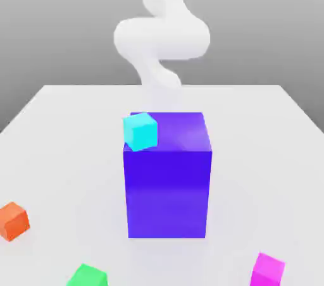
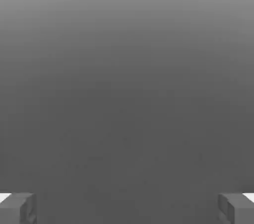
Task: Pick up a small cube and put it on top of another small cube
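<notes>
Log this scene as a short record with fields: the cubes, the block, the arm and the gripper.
table: white top
blue block: tall, upright at the table's middle
cyan cube: on the block's top, at its near corner on the exterior view's left
pink cube: on the table, near edge, exterior view's right
orange cube: on the table, exterior view's left
green cube: on the table, near edge, left of centre
arm: white, blurred, behind the block
gripper: open, fingers wide apart, nothing between them

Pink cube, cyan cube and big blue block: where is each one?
small pink cube (image 1: 268,271): exterior view, its front face.
cyan cube (image 1: 140,131): exterior view, its front face.
big blue block (image 1: 168,193): exterior view, its front face.
</notes>
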You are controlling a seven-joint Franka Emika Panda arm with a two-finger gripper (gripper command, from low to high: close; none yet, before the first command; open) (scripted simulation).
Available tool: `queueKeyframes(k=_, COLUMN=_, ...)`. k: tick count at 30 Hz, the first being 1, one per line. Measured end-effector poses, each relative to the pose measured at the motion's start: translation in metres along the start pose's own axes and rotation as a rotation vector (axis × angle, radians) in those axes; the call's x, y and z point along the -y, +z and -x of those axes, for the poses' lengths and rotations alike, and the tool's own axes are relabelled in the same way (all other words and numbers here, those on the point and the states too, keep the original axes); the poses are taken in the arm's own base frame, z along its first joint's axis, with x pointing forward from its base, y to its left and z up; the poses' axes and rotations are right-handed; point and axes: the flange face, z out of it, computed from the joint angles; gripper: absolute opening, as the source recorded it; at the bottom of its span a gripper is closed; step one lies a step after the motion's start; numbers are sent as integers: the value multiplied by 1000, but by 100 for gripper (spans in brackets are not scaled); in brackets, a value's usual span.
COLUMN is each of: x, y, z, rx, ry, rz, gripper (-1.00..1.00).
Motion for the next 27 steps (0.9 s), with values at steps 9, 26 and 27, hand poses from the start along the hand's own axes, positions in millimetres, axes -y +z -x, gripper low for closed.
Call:
queueKeyframes(k=9, x=24, y=163, z=46, rx=248, ry=-274, rz=63, gripper=0)
queueKeyframes(k=26, x=-17, y=409, z=250, rx=663, ry=-822, rz=186, gripper=0)
queueKeyframes(k=27, x=-24, y=420, z=264, rx=686, ry=-856, rz=194, gripper=0)
